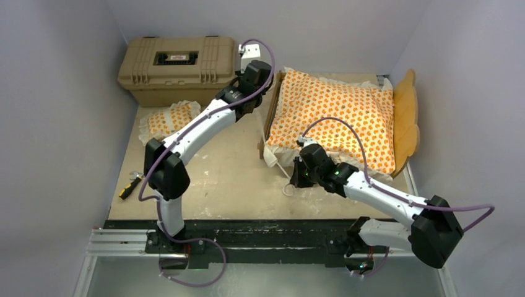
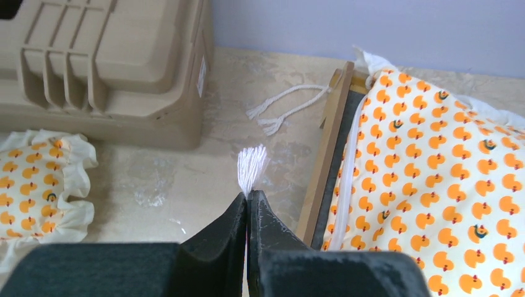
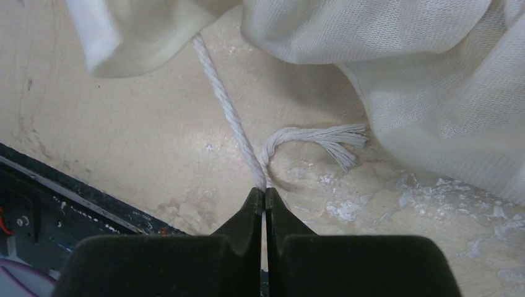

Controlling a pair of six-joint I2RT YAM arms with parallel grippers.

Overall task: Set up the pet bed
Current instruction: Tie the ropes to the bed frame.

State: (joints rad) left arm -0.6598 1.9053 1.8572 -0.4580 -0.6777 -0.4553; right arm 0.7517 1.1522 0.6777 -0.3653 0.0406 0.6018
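A tan plastic hard case (image 1: 178, 68) sat closed at the far left corner of the scuffed beige tabletop (image 1: 229, 179), a black fitting set in its ribbed lid. Near the tabletop's left edge, well apart from the case, lay a small tool (image 1: 129, 187) with a yellow-and-black handle.

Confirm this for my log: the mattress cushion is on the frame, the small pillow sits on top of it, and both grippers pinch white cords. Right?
Not quite: the small pillow lies on the table, in front of the tan case, as the top view shows. The rest holds.
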